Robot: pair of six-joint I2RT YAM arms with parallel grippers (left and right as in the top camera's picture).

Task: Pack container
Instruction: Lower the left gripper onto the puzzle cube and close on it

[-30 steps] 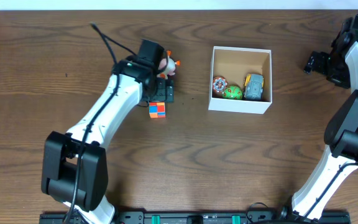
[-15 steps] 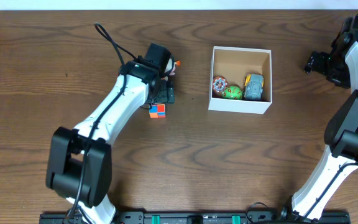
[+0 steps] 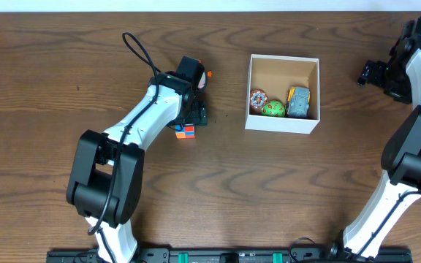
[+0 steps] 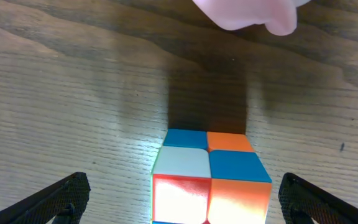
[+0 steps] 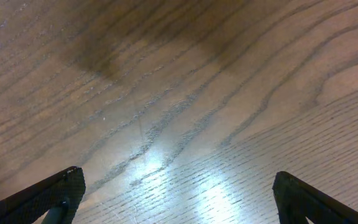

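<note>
1. On the table (image 3: 269, 183), right of its middle, sits the container (image 3: 283, 60), a square shallow box, white outside and plain brown inside, with its open side up.
2. Three small toys lie in a row along its near wall: a round patterned ball (image 3: 258, 100) on the left, a green ball (image 3: 272, 109) in the middle and a grey-and-yellow toy car (image 3: 298, 102) on the right.
3. The left gripper (image 4: 188, 202) hangs well to the left of the container, low over a puzzle cube (image 4: 210, 180).
4. Its jaws are spread wide, with the cube between the two fingers (image 4: 55, 199); neither finger is seen touching it, so the claw grips nothing.
5. The cube's upper face shows blue, orange and red squares.
6. A pale pink toy (image 4: 247, 12) lies just beyond the cube, with a strip of shadowed wood between them; the wrist view shows only its edge.
7. The right gripper (image 5: 185, 199) is at the table's far right edge, well apart from the container.
8. Its jaws also stand wide apart over bare wood, with nothing between them.
</note>
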